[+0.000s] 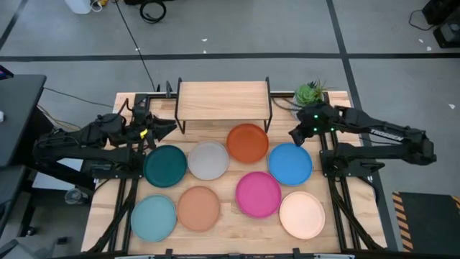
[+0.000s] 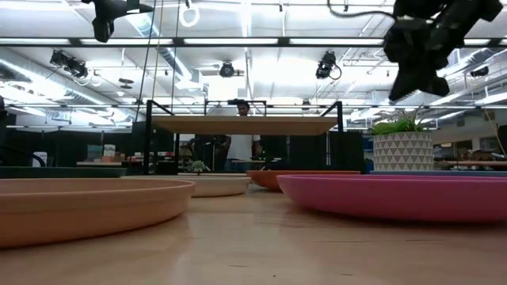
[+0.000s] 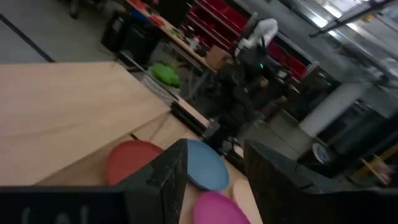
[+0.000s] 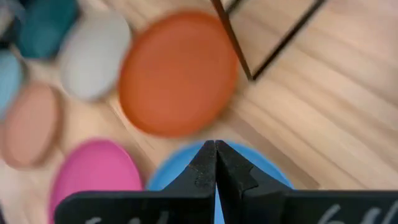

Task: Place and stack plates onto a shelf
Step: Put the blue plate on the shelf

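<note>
Eight plates are lying on the table [image 1: 108, 216] in the high view, none yet on the shelf [image 1: 223, 100]: the orange plate [image 1: 247, 142] and grey plate [image 1: 208, 160] are sitting nearest it.

In the low view, the shelf top [image 2: 244, 124] is showing bare.

In the left wrist view, the left end effector [image 3: 214, 180] is hovering with fingers spread.

In the right wrist view, the right end effector [image 4: 215, 163] is hanging pressed together above the blue plate [image 4: 174, 171], so the whole job is remaining.
</note>
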Robot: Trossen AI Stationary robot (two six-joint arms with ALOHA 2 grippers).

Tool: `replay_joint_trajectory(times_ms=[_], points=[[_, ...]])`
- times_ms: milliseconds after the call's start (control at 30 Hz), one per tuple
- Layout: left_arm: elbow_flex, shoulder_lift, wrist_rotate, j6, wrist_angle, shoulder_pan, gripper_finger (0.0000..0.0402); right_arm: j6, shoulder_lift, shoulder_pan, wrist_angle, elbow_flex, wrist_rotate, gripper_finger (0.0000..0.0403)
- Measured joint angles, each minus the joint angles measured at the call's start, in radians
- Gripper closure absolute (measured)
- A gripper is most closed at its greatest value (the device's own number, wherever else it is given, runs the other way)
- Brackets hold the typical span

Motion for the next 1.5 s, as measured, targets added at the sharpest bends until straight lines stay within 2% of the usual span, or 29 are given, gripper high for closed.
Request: replay_joint_trajectory(times_ms=[100, 200, 433, 533, 600, 667, 867, 967, 1033, 1167, 1300, 1500], points=[[0.0, 0.001, -0.03, 0.027, 0.027, 0.0, 0.0237, -0.053, 0.045, 0.0, -0.046, -0.005, -0.006, 0.0389], [0.0, -0.002, -0.051, 0.05, 0.03, 0.002, 0.0237, -0.118, 0.097, 0.0, -0.094, -0.019, 0.013, 0.0367], [0.0, -0.002, -0.122, 0.035, 0.032, 0.002, 0.0237, -0.222, 0.216, -0.039, -0.104, -0.047, 0.032, 0.0268], [0.0, -0.002, -0.141, 0.029, 0.067, 0.002, 0.0237, -0.225, 0.268, -0.094, -0.105, -0.05, -0.018, 0.0237], [0.0, -0.002, -0.141, 0.039, 0.09, 0.002, 0.0237, -0.227, 0.31, -0.13, -0.096, -0.05, -0.092, 0.0229], [0.0, -0.002, -0.145, 0.054, 0.107, 0.002, 0.0237, -0.239, 0.35, -0.15, -0.08, -0.05, -0.123, 0.0227], [0.0, -0.002, -0.163, 0.063, 0.113, 0.002, 0.0237, -0.333, 0.436, -0.167, -0.056, -0.05, -0.117, 0.0228], [0.0, -0.002, -0.163, 0.063, 0.113, 0.002, 0.0237, -0.341, 0.451, -0.167, -0.041, -0.05, -0.103, 0.0228], [0.0, -0.002, -0.163, 0.062, 0.113, 0.002, 0.0237, -0.326, 0.45, -0.16, -0.044, -0.05, -0.13, 0.0228], [0.0, -0.002, -0.163, 0.055, 0.113, 0.002, 0.0237, -0.231, 0.416, -0.08, -0.044, -0.047, -0.199, 0.0228], [0.0, -0.002, -0.171, 0.059, 0.113, 0.002, 0.0237, -0.183, 0.386, 0.088, -0.019, -0.025, -0.152, 0.0228], [0.0, -0.002, -0.223, 0.107, 0.113, 0.002, 0.0237, -0.13, 0.385, 0.352, 0.11, -0.013, -0.086, 0.0228]])
